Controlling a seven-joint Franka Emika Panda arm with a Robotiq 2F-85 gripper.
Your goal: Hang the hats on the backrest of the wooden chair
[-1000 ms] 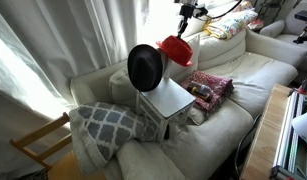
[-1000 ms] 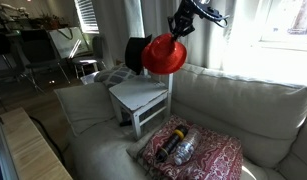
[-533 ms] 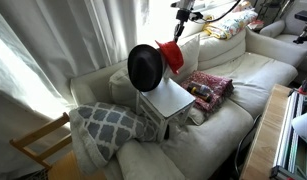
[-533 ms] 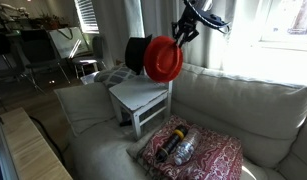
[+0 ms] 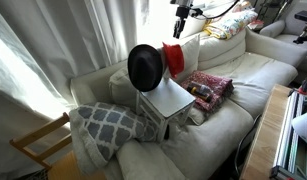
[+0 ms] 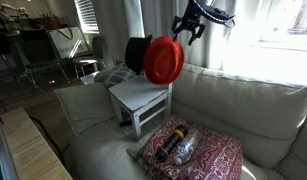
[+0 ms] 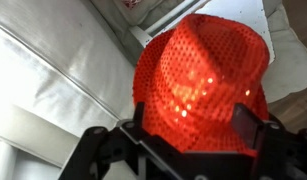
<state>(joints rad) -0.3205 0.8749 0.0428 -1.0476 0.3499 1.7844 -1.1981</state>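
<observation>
black hat (image 5: 145, 66): hung on wooden chair (image 5: 169, 98) | red hat (image 6: 164, 60): hung beside it (appears released) | gripper (image 6: 190, 28): spread, empty, just above | left: apparently nothing to hang

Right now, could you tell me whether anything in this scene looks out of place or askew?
Yes: the small white chair stands on the sofa cushions, not on a floor, which is an odd, soft perch. The black hat and red hat both hang from the chair. The claw is open above the red hat, apart from it.
</observation>
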